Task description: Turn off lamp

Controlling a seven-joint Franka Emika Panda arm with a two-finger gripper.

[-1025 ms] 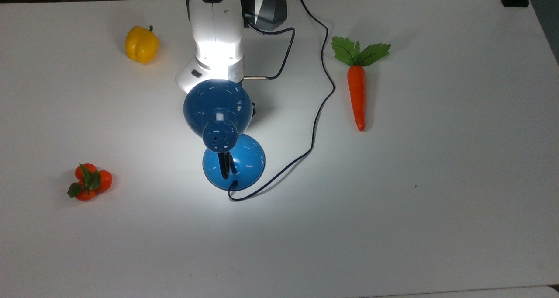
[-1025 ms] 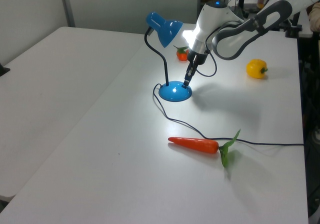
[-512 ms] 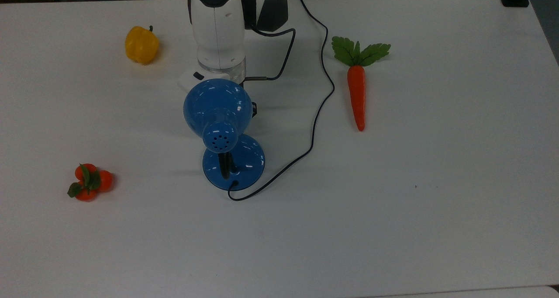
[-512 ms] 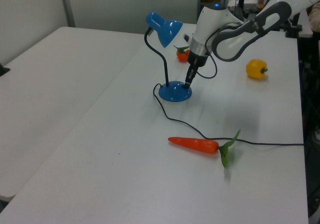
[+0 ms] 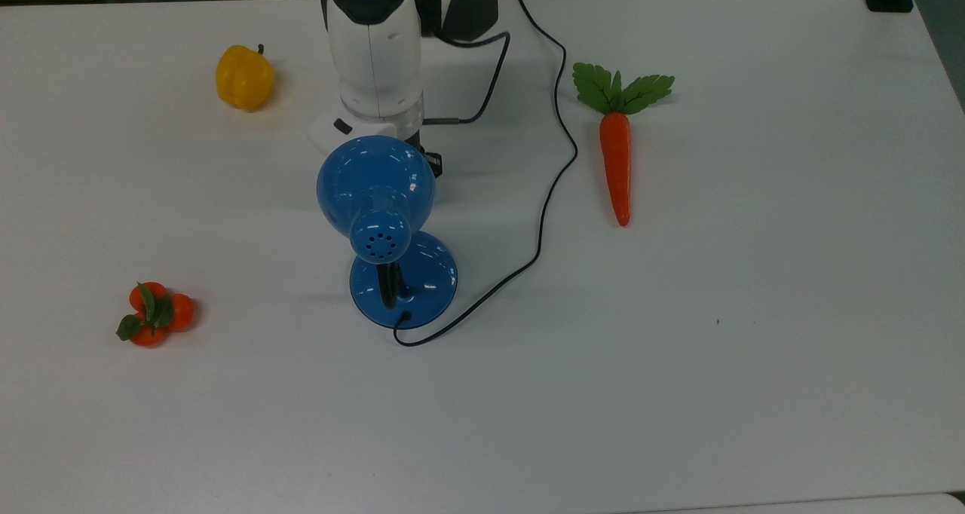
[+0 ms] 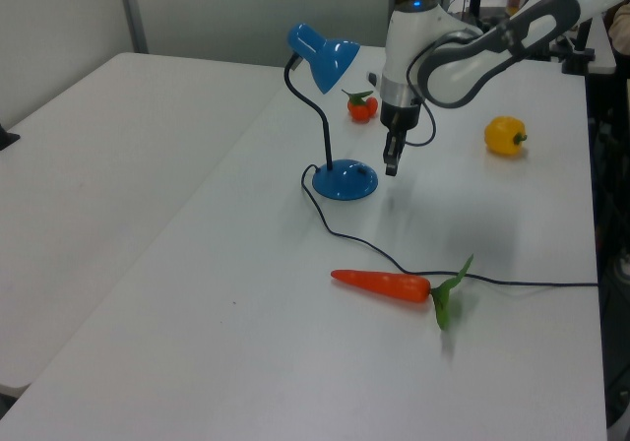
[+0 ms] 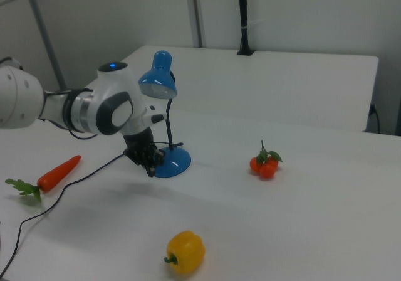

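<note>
We see the gripper (image 6: 392, 168) hanging fingertips-down with its dark, slim jaws drawn together on nothing, just above the table (image 5: 754, 348) and just beside the round glossy blue base of the lamp (image 6: 344, 179), on the left view's right of it. The lamp's thin black neck curves up from that base to a shiny dome shade with vent holes, unlit, and its thin black cord (image 5: 554, 152) snakes away across the smooth white table. Farther out lie a tapered orange carrot (image 6: 384, 283) with green leaves, a lumpy yellow pepper (image 6: 505, 135) and a cluster of small round tomatoes (image 6: 361, 106).
</note>
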